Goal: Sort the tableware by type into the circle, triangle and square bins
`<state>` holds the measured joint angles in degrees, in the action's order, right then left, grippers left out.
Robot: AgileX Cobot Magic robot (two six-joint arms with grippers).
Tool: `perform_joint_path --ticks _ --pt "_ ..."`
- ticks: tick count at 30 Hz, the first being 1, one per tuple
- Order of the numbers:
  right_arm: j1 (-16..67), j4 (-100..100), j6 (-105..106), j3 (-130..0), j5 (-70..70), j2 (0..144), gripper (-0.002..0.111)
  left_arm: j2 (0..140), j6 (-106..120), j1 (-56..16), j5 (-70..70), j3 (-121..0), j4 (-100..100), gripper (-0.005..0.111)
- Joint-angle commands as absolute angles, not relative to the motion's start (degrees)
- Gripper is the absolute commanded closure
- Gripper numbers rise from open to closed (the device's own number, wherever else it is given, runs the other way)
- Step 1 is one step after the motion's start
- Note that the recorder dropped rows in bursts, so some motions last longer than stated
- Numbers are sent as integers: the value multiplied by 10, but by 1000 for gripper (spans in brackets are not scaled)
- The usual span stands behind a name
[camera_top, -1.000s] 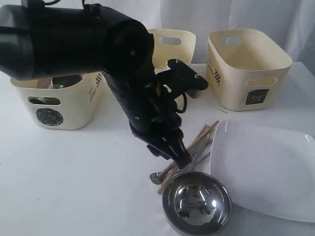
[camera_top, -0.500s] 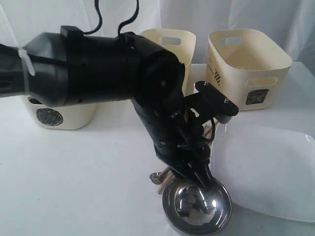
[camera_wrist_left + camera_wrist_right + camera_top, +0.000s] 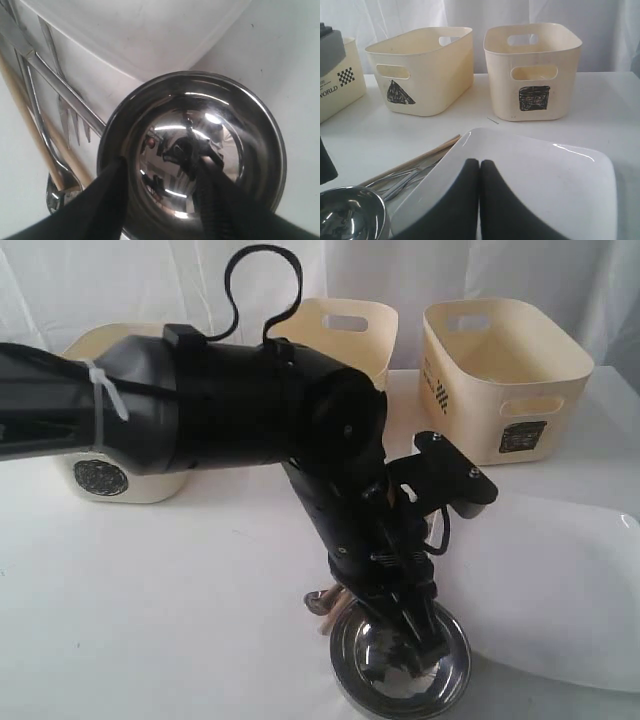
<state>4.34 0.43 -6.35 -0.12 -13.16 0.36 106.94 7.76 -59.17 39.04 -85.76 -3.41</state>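
The big black left arm (image 3: 250, 420) is being swung down toward the lower centre of the exterior view. A second ago it was being held higher, over the utensil pile; now it is being lowered onto the bowl.

The large white rounded-square plate (image 3: 550, 590) is being left untouched at lower right. The three cream plastic bins are being left at the back: circle bin (image 3: 95, 480) at left and half hidden by the arm, triangle bin (image 3: 350, 325) at upper centre, square bin (image 3: 500, 370) at upper right.

The round steel bowl (image 3: 452, 665) is sitting at bottom centre, just beside the plate. It is being approached from above by the left gripper (image 3: 159, 167): jaws part open, both fingers still over it, nothing being clamped yet. So the bowl is judged to be the next item being picked, with the grasp itself not yet done.

The metal fork (image 3: 67, 112) and wooden chopsticks (image 3: 27, 117) are being left lying beside the bowl, against the plate edge. The right gripper (image 3: 479, 165) is being kept closed and empty above the plate.
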Motion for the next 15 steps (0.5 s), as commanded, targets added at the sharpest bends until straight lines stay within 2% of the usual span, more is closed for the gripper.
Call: perform_joint_path --ticks 1,15 --pt "40 4 -62 0 -127 0 108 1078 96 -594 384 -857 -43 59" --pt "40 4 -62 0 -128 0 108 1099 138 -586 361 -857 -43 59"
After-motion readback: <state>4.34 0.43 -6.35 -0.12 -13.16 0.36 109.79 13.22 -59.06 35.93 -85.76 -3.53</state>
